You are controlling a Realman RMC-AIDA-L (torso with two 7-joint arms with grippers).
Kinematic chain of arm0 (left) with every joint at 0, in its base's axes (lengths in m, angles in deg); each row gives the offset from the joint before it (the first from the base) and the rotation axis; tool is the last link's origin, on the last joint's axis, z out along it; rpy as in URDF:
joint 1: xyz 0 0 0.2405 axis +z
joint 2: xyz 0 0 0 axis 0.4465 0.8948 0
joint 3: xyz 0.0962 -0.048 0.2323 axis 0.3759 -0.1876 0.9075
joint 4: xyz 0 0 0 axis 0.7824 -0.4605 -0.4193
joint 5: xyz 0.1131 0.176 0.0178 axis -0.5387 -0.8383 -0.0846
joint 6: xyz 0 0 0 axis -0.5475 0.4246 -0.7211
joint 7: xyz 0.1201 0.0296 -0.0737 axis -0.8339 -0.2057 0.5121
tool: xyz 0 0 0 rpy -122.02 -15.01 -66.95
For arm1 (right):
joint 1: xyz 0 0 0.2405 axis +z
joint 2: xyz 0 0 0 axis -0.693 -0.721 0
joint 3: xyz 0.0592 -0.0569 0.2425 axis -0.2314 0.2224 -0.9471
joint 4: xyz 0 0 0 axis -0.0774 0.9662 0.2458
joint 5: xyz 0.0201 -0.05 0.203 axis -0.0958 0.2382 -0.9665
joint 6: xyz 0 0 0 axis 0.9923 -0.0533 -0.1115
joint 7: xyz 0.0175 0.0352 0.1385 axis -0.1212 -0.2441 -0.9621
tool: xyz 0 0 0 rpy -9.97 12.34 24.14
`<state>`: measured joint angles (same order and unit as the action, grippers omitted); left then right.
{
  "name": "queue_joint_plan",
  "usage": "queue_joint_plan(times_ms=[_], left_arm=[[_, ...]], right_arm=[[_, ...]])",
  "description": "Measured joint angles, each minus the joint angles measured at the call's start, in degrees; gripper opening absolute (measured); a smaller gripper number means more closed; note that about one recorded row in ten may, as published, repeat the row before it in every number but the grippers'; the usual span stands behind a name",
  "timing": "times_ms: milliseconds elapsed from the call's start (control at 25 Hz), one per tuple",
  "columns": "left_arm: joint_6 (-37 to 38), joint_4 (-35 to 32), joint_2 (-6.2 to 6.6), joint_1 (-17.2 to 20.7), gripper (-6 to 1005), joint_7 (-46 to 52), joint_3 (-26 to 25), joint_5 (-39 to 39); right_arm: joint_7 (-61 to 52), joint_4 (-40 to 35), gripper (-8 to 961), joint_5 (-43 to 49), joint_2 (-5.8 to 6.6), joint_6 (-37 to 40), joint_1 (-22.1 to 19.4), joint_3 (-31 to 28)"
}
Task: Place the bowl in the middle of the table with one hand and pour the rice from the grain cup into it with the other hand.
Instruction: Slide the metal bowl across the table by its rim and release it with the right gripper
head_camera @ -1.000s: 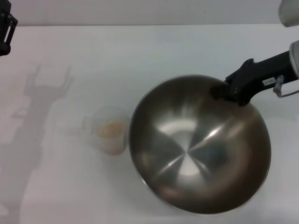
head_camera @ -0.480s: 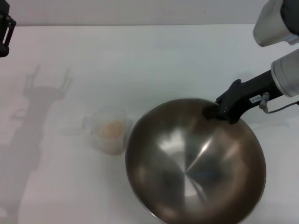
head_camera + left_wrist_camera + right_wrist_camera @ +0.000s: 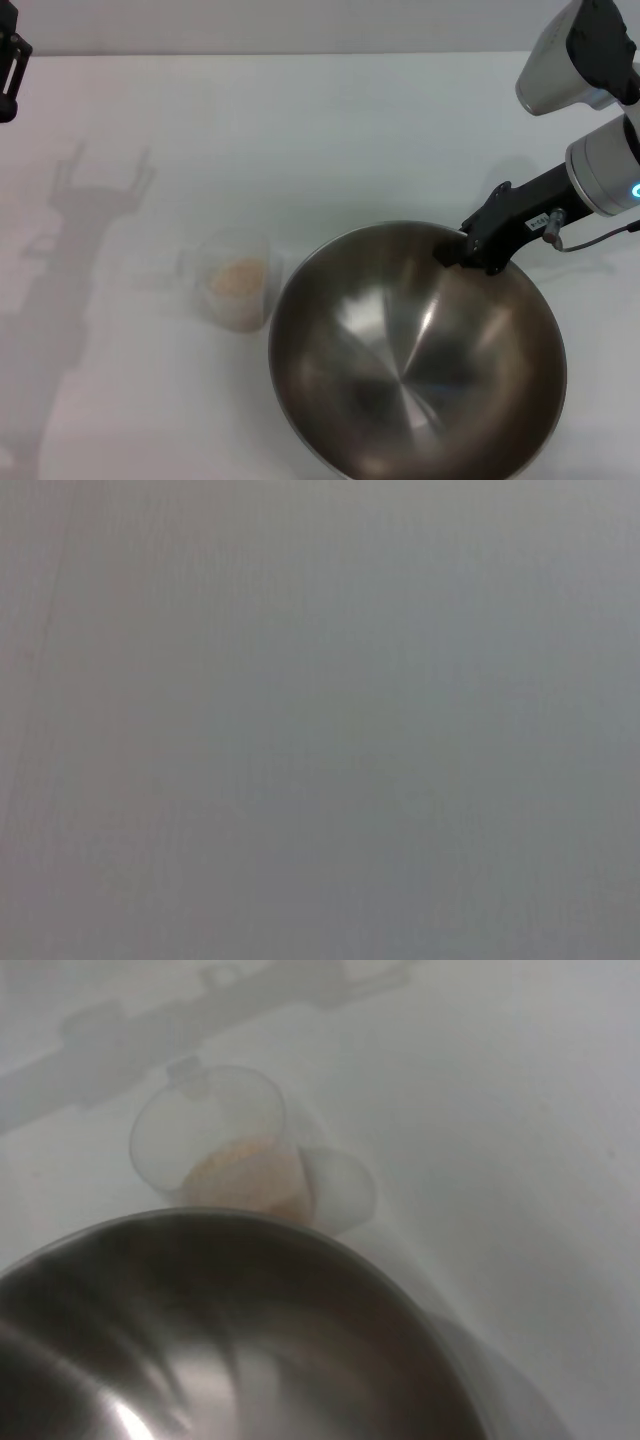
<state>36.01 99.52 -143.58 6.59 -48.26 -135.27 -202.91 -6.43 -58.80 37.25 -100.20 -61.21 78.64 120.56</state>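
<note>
On the white worktop (image 3: 330, 130), the right hand (image 3: 462, 250) seemingly pinches the far rim of the wide stainless-steel bowl (image 3: 415, 355), whose left edge nearly touches the small clear grain cup (image 3: 235, 285) of beige rice (image 3: 238, 276), risking a spill.

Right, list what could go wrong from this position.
The bowl, gripped at its far rim by the right pincer, sits very near the grain cup; moving it left could tip the cup and spill the rice. A one-sided rim grip may let the bowl tilt or slip. The left pincer is parked far off.
</note>
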Motion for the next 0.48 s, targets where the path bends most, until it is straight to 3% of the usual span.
queue_joint_plan(times_ms=[280,480], left_arm=[[0.12,-0.01,0.00,-0.01,835,0.02,0.00,0.00],[0.46,-0.07,0.00,0.03,835,0.02,0.00,0.01]], right_arm=[[-0.89,-0.42,4,0.03,0.00,-0.26,0.64,-0.04],[-0.90,-1.56,248,0.00,0.00,-0.08,0.66,0.01]])
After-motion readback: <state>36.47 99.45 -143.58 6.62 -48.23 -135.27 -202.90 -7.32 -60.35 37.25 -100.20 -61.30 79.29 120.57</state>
